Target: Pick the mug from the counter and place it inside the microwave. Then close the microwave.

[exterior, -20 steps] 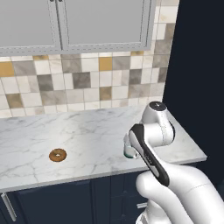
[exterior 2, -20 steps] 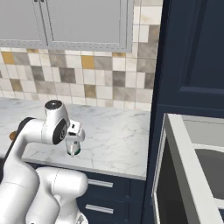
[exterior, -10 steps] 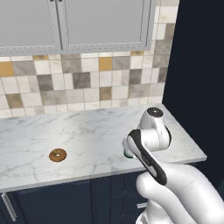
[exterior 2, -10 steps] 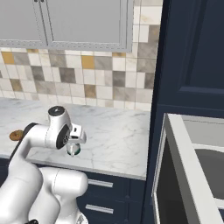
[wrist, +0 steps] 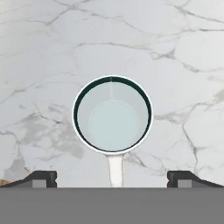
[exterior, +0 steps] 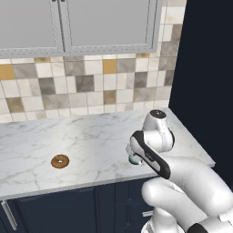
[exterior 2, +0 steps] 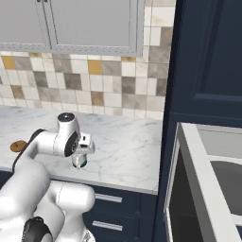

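The gripper (wrist: 112,178) hangs directly above the mug (wrist: 112,115), jaws spread wide to either side with nothing between them. The mug stands upright on the counter (exterior: 91,136), near its front edge and toward the right end. A donut (exterior: 59,161) lies well apart, far left.
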